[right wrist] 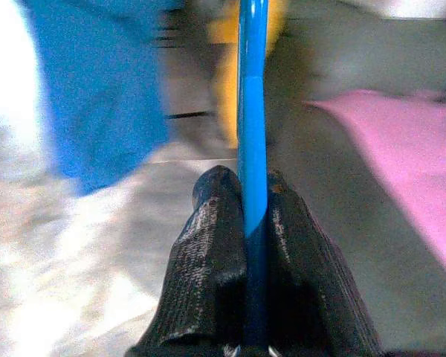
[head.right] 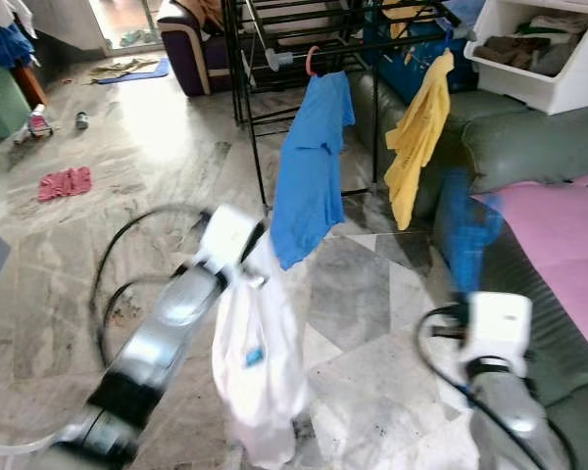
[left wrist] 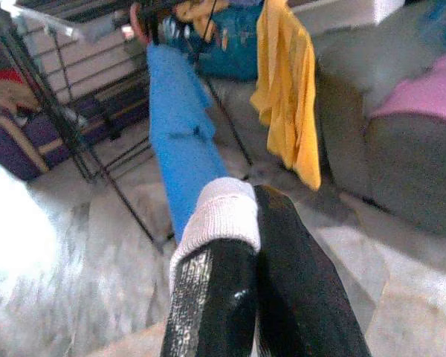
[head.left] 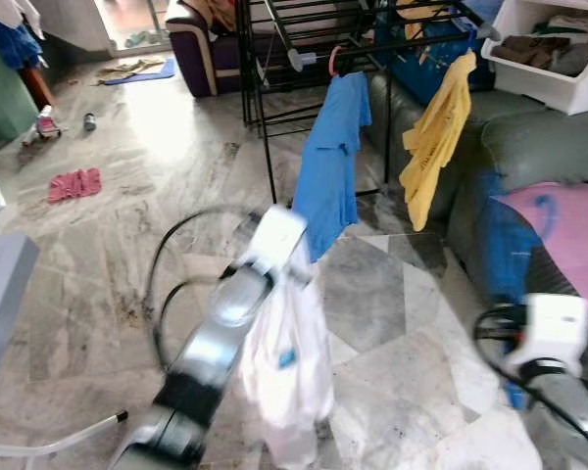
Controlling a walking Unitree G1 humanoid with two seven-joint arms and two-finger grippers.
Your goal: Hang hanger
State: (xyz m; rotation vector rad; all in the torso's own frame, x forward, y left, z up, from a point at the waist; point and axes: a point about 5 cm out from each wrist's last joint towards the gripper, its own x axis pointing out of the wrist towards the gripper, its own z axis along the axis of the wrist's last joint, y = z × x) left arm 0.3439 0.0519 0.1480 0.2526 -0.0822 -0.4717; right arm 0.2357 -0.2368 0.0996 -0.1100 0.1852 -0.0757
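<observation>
Because the right gripper pinches the thin blue hanger between shut fingers, it may swivel; the left gripper, fingers closed on white cloth, could drag it against the rack.

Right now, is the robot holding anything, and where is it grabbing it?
Yes. The left hand pinches the white garment at its top edge. The right hand clamps a blue hanger by its thin bar.

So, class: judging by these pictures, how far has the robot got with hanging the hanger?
Done: the right gripper has clamped the blue hanger. In hand: the left gripper holds a white garment. Left: the hanger is not yet on the drying rack, where blue and yellow shirts hang.
</observation>
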